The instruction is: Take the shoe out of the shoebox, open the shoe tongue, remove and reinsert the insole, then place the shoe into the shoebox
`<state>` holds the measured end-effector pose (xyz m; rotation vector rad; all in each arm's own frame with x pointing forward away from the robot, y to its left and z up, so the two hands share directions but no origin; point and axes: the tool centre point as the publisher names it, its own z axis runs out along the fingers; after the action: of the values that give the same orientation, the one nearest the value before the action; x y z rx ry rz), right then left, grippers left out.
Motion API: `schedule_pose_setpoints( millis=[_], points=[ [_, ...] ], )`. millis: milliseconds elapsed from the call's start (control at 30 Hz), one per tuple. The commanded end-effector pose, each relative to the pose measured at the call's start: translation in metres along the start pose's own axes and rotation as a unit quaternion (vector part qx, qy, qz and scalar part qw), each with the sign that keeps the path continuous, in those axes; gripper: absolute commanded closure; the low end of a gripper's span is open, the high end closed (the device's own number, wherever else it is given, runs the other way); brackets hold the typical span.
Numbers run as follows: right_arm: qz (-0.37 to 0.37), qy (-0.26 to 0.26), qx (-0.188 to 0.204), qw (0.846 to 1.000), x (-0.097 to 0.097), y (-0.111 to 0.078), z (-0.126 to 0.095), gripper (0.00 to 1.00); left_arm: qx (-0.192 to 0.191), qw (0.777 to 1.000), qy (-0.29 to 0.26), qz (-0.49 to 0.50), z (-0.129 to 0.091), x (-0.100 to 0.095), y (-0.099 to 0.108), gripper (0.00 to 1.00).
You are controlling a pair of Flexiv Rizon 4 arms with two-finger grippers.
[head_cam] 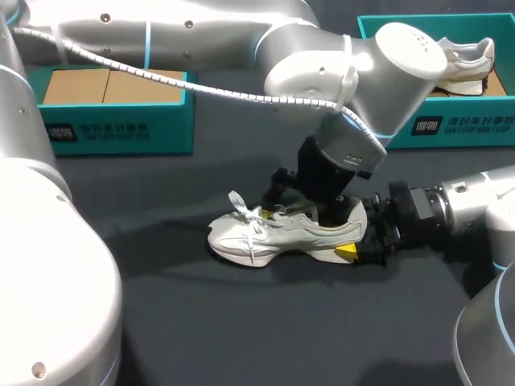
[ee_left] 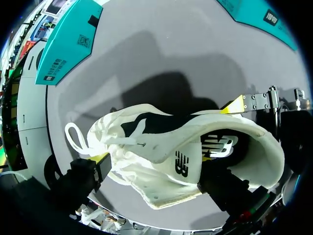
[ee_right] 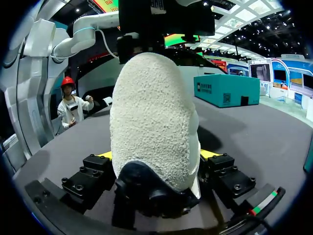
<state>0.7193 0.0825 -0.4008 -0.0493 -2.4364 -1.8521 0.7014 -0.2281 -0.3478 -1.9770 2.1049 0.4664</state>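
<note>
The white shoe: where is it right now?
In the head view the shoe stands on its sole at the middle of the table, with the left gripper at its opening and the right gripper clamping its heel from the right.

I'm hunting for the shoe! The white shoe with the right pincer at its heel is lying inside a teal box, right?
Not quite. The white shoe with the right pincer at its heel lies on the dark table, outside both the left teal shoebox and the right teal shoebox, not inside one. The head view shows it.
</note>
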Motion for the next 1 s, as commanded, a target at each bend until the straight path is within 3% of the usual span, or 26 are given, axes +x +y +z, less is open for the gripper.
schedule_pose_setpoints(
  millis=[33, 167, 300, 433, 867, 1000],
  points=[
    [0.000, 0.000, 0.001, 1.000, 0.000, 0.000, 0.000, 1.00, -0.002, 1.000, 0.002, -0.005, -0.002, -0.011, 0.002, 0.05],
    [0.000, 0.000, 0.001, 1.000, 0.000, 0.000, 0.000, 1.00, -0.004, 1.000, 0.001, -0.011, -0.004, -0.017, 0.003, 0.14],
    [0.000, 0.000, 0.001, 1.000, 0.000, 0.000, 0.000, 1.00, -0.003, 1.000, 0.005, -0.016, -0.006, -0.020, 0.002, 0.33],
    [0.000, 0.000, 0.001, 1.000, 0.000, 0.000, 0.000, 1.00, -0.001, 1.000, 0.008, -0.019, -0.008, -0.022, 0.000, 0.45],
    [0.000, 0.000, 0.001, 1.000, 0.000, 0.000, 0.000, 1.00, 0.005, 1.000, 0.027, -0.015, -0.020, -0.021, -0.005, 0.54],
    [0.000, 0.000, 0.001, 1.000, 0.000, 0.000, 0.000, 1.00, 0.005, 0.999, 0.034, -0.010, -0.023, -0.019, -0.006, 0.64]
  ],
)
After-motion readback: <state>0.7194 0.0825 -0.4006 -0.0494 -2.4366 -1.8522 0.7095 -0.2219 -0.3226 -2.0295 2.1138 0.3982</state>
